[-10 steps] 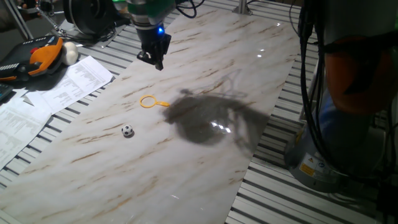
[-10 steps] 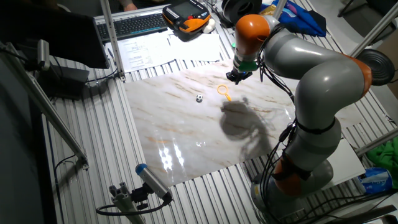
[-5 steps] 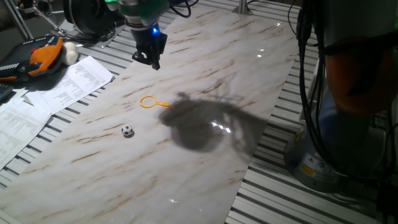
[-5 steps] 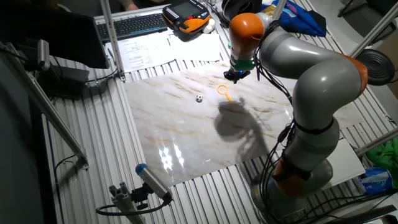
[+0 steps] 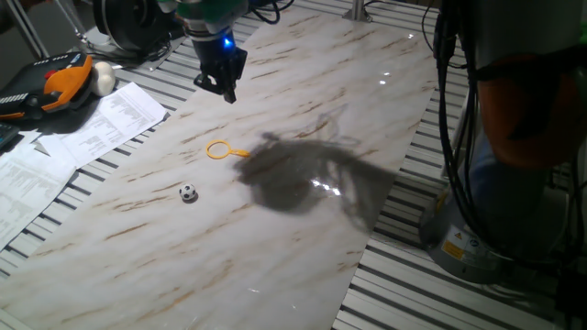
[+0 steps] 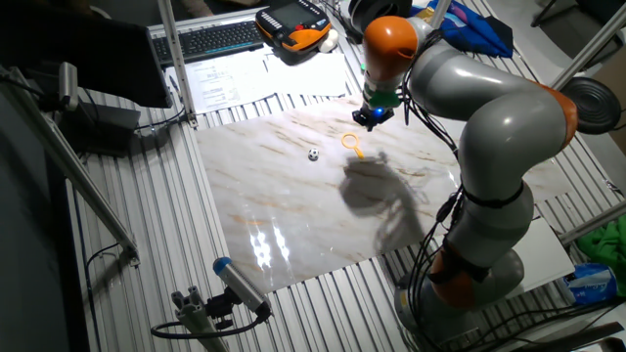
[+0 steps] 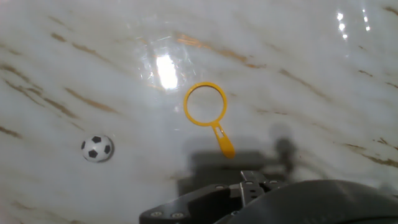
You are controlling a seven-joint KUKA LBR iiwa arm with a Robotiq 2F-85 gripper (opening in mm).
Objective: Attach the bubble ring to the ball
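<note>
Jaws: pressed together. In one fixed view the black two-finger gripper (image 5: 223, 84) is a dark clump under a blue light, fingertips not separable; in the other fixed view it (image 6: 370, 117) is too small to read. The hand view shows the gripper's jointed fingers along the bottom edge, tips together. Nothing visible between the jaws; gripper hangs above the worktop, clear of both task things.

Small thin yellow-orange plastic bubble ring with short straight handle (image 5: 220, 150) lies flat on the glossy marble-patterned worktop (image 5: 303, 101), nearer the camera than the gripper in that view. In the hand view the ring (image 7: 206, 107) is near centre, hoop empty, handle pointing toward the bottom of the frame, with its tip at the edge of the hand's shadow. A bright glare patch sits just beside the hoop.

Tiny white soccer-patterned ball with black patches (image 5: 187, 192) sits on the worktop apart from the ring, not touching it. In the hand view the ball (image 7: 97, 149) is off to the left and lower; in the other fixed view the ball (image 6: 313, 154) and ring (image 6: 352, 143) are small specks, detail unreadable.

A large dark arm shadow (image 5: 303, 179) is beside the ring. Printed paper sheets (image 5: 87, 128) lie off the worktop's edge, partly cut off by the frame; an orange-and-black handheld device (image 5: 55, 84) is also cropped. The grey-and-orange robot arm (image 6: 489, 127) runs out of frame in one fixed view.
</note>
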